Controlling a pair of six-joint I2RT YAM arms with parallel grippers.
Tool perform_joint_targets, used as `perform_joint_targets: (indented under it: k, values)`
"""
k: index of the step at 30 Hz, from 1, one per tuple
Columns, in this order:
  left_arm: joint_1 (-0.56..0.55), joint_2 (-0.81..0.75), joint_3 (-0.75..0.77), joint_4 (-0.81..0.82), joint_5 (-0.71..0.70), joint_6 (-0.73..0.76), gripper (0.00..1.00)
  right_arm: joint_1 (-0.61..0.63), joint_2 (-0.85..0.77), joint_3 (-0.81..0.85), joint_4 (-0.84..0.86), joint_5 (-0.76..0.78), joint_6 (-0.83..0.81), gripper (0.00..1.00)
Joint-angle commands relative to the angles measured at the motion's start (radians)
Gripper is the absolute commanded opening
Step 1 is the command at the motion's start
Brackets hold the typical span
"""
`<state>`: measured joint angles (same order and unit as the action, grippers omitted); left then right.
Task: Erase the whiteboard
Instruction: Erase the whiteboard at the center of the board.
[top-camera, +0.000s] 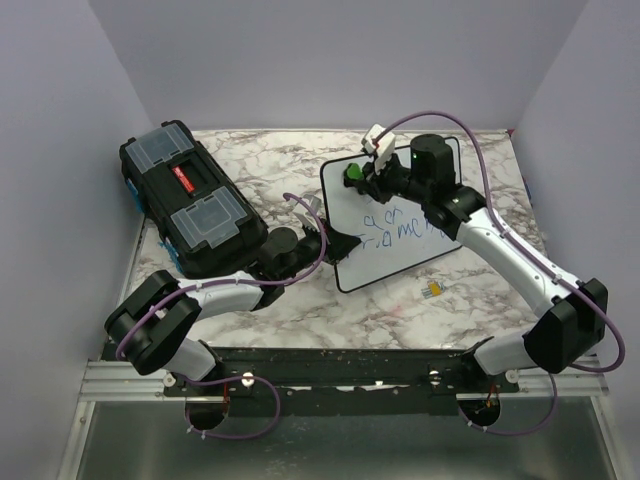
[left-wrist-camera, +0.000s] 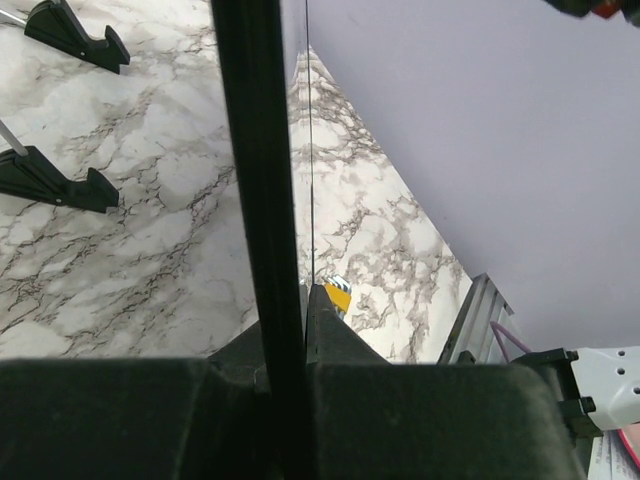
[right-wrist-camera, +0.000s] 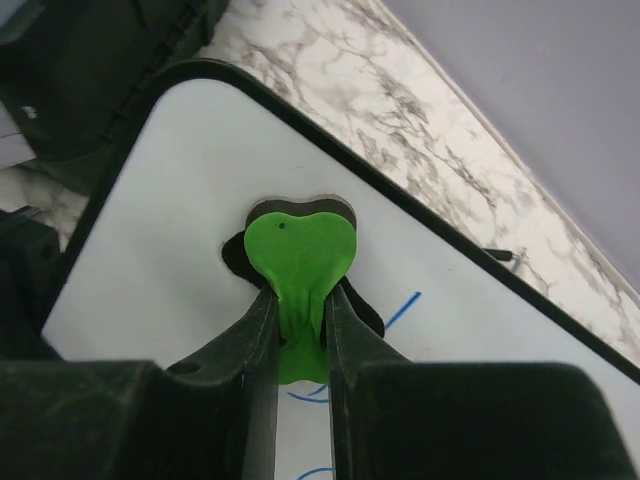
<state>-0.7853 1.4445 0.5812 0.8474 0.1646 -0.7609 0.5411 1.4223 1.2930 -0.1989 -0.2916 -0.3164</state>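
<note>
While the whiteboard (top-camera: 400, 260) sits right of the black toolbox (top-camera: 190, 200) on the marble table (top-camera: 320, 315), it is worked from both sides; its tilt cannot be judged.

Top view: the board's left edge is pinched by the left gripper (top-camera: 335, 245). The right gripper (top-camera: 360, 173) is placed over the far left corner, closed on a green eraser (top-camera: 353, 173). Blue handwriting (top-camera: 400, 228) is seen across the middle of the board, intact. A small yellow item (top-camera: 432, 290) lies on the table just off the near edge.

Left wrist view: the black frame (left-wrist-camera: 262, 200) is seen edge-on, clamped between the shut jaws. Two small black feet (left-wrist-camera: 70, 35) are seen left of it; whether they are attached cannot be told.

Right wrist view: the eraser's green handle is squeezed between the fingers (right-wrist-camera: 245, 350), and its dark pad is set against the white surface near the rounded corner. Blue strokes (right-wrist-camera: 400, 310) start just beside the pad.

Status, as judged: the board is secured, and the eraser is in hand and at the surface. The corner around the pad is blank, but all visible writing is left to be wiped. The task is rated as barely begun. Sweeps from that corner across the middle are what is needed, with the left clamp kept firm so the board is not pushed away.
</note>
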Motion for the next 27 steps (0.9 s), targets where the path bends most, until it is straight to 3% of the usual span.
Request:
perform_joint_targets:
  k: [1, 5, 10, 15, 18, 21, 24, 27]
  values:
    - [-0.012, -0.017, 0.027, 0.163, 0.049, 0.049, 0.00, 0.029, 0.019, 0.002, -0.096, -0.238, -0.069, 0.01]
    - [-0.012, -0.019, 0.029, 0.163, 0.049, 0.052, 0.00, 0.037, -0.004, -0.032, -0.173, -0.273, -0.119, 0.01]
    - [-0.012, -0.021, 0.020, 0.165, 0.047, 0.051, 0.00, 0.017, -0.054, -0.084, -0.055, -0.041, 0.014, 0.01]
    - [-0.012, -0.023, 0.003, 0.176, 0.041, 0.046, 0.00, -0.034, -0.048, -0.035, 0.021, 0.016, 0.084, 0.01]
    - [-0.012, -0.023, 0.004, 0.177, 0.041, 0.044, 0.00, -0.034, -0.020, -0.008, 0.016, -0.062, 0.078, 0.01]
    - [-0.011, -0.026, 0.005, 0.177, 0.041, 0.044, 0.00, -0.034, -0.003, 0.000, -0.041, -0.233, 0.038, 0.01]
    - [-0.012, -0.030, 0.003, 0.174, 0.039, 0.046, 0.00, -0.031, 0.002, -0.002, -0.164, -0.423, -0.088, 0.01]
    - [-0.013, -0.029, 0.003, 0.174, 0.039, 0.048, 0.00, -0.025, -0.019, -0.021, -0.266, -0.477, -0.192, 0.01]
